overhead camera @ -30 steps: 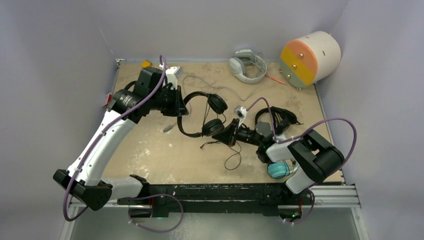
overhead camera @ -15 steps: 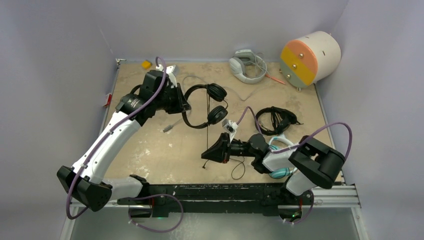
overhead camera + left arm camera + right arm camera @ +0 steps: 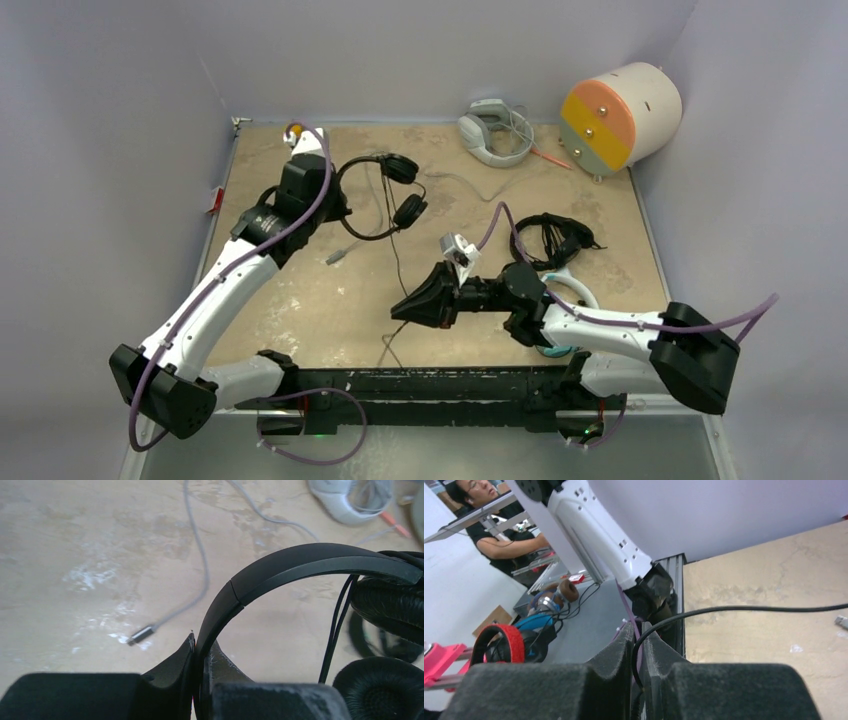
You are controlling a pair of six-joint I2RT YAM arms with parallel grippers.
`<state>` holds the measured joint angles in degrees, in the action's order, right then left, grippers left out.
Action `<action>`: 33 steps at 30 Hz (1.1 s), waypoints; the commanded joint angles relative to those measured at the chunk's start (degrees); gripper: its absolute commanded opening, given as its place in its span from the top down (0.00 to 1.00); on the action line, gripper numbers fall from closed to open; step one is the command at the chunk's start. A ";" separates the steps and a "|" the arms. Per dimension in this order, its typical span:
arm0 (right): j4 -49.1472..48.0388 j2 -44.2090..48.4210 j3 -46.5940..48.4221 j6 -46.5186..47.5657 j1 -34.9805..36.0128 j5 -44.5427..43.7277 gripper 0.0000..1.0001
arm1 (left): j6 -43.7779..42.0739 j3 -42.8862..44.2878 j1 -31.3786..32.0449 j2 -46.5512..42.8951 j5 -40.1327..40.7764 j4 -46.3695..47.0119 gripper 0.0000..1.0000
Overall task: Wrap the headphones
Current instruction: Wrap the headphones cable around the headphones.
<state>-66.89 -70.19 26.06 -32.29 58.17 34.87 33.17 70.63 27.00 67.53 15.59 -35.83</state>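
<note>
A slim black pair of headphones hangs off the table at the back left. My left gripper is shut on its band, which passes between the jaws. Its thin black cord runs down to my right gripper. There the cord dips between nearly shut jaws, and its loose end trails toward the near edge. A second black pair lies bundled at the right. A teal pair with a white band sits mostly hidden under my right arm.
A grey-white headset and an orange-and-grey cylinder stand at the back right. A grey cable with a metal plug lies on the table by my left arm. A small yellow object sits in the back left corner.
My left gripper has carried the black headphones to the back left. My right gripper has moved toward the near left along the cord, which now stretches between them.
</note>
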 commanded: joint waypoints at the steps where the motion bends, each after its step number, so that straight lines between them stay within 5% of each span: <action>1: 14.59 2.92 9.12 1.07 0.36 -4.54 0.90 | -8.85 -3.66 -0.42 -2.89 8.44 8.61 1.00; 5: 37.49 4.80 18.78 8.04 0.27 -12.01 0.96 | -12.95 -5.12 -0.29 -3.48 12.19 7.55 1.00; 15: 77.33 -1.65 43.03 25.35 -1.31 -28.01 0.99 | -22.27 -7.37 1.50 -4.84 17.76 4.62 1.00; 27: 78.37 -7.17 47.06 43.03 -1.53 -53.01 0.96 | -22.38 -3.49 8.60 1.74 10.93 -9.10 1.00; 33: 73.63 -6.40 43.25 43.94 -3.19 -57.49 0.92 | -21.39 -1.57 9.72 3.22 7.60 -11.86 1.00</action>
<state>11.44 -78.43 70.43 8.75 56.58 -15.77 11.38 65.28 36.01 70.91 26.13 -45.78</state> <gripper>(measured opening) 0.072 0.026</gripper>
